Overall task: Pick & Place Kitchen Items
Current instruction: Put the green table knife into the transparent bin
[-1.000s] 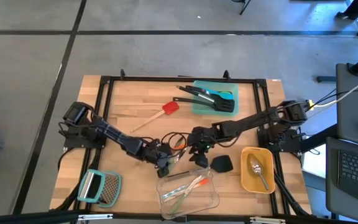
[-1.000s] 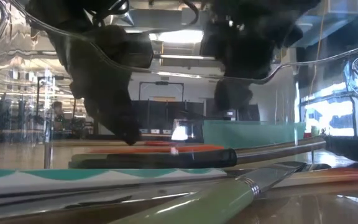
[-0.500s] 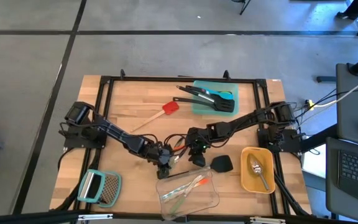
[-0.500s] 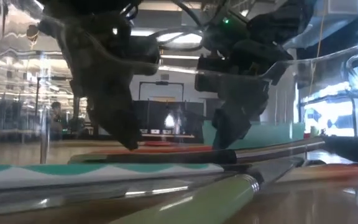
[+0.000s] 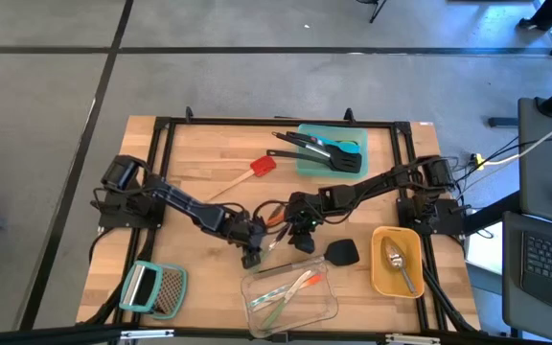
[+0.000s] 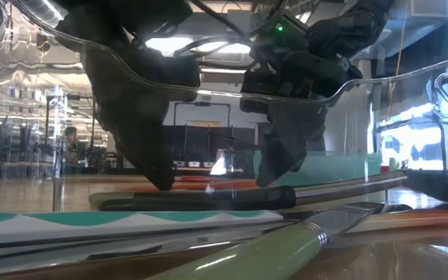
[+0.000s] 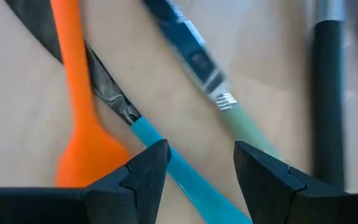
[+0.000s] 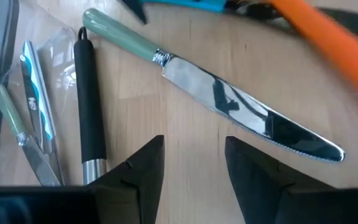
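Observation:
Loose utensils lie on the wood mid-table: an orange spatula (image 7: 79, 118), a teal-handled tool (image 7: 185, 177), a green-handled knife (image 8: 216, 93) and a black spatula (image 5: 341, 252) with its black-and-steel handle (image 8: 89, 112). My left gripper (image 7: 194, 167) is open and low over them, its fingers on either side of the teal handle. My right gripper (image 8: 193, 163) is open too, tilted down over bare wood between the knife and the black handle. In the high view the left gripper (image 5: 253, 255) and right gripper (image 5: 301, 240) are close together.
A clear container (image 5: 322, 309) holding slim tools is at the near edge, just in front of both grippers. A yellow container (image 5: 379, 278) holds a spoon at the near right. A teal container (image 5: 303, 163) holds black spatulas at the far side. A red spatula (image 5: 262, 165) and a grater (image 5: 156, 287) lie to the left.
My right gripper has come down toward the table and a little toward the left gripper, ending low over the utensils. Some utensils have shifted slightly.

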You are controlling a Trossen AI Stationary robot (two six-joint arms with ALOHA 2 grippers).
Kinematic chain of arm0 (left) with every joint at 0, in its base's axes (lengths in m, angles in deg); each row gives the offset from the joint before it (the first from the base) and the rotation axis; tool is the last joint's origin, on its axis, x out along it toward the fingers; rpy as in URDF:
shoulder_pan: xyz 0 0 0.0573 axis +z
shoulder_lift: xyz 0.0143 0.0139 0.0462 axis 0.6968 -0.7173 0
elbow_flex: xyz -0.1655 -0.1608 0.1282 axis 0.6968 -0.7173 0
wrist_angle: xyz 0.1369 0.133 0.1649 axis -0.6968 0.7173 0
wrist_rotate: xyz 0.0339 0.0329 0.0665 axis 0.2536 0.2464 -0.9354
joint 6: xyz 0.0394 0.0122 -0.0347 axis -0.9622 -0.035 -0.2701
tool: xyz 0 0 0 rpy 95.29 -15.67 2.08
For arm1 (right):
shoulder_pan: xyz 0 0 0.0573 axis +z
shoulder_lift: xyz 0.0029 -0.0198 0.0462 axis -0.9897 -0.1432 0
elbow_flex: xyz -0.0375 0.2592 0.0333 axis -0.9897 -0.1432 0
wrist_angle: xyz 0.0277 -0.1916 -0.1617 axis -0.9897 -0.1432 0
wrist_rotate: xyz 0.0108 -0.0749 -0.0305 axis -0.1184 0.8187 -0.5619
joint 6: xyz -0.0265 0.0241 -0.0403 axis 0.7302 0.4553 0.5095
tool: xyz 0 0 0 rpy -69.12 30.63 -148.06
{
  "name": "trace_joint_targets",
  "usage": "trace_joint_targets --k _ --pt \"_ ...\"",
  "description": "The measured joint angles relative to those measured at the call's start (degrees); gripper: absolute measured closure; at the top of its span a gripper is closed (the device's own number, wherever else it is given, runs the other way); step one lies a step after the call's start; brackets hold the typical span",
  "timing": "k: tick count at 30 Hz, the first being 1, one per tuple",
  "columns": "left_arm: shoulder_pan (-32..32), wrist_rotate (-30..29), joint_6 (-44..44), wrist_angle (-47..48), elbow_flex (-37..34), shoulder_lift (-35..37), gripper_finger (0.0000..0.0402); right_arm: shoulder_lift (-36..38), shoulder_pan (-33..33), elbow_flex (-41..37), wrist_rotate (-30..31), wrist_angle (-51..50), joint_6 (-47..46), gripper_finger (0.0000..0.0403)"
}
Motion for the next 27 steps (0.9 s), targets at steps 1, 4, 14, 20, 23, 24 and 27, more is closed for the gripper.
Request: trace_joint_targets --k 1,4,14,20,23,24,27 --pt "0.3 -0.3 -0.5 1.1 0.0 0.0 0.0217 0.0 0.0 0.0 0.0 0.2 -0.1 0.0231" --pt "1.4 -0.4 -1.3 2.8 -0.1 0.0 0.0217 0.0 0.0 0.0 -0.1 0.7 -0.2 0.0231" --pt "3.6 1.1 -2.7 3.8 -0.6 3.9 0.0217 0.0 -1.4 0.0 -6.0 3.7 0.6 0.0231" --pt "4.5 2.9 -1.5 3.4 -0.5 6.6 0.0217 -1.6 -3.4 0.0 -9.8 3.4 -0.6 0.0233" --pt "4.5 1.0 0.2 3.4 -0.5 8.1 0.0217 -2.5 -3.7 0.1 -9.2 3.4 -1.1 0.0245" --pt "4.5 0.1 0.8 3.5 -0.5 8.8 0.0217 -2.8 -3.7 0.1 -8.7 3.2 -1.1 0.0252" --pt "4.3 -3.4 2.3 3.9 -0.5 11.1 0.0217 -4.3 -3.4 1.5 -6.4 1.5 -0.8 0.0280"
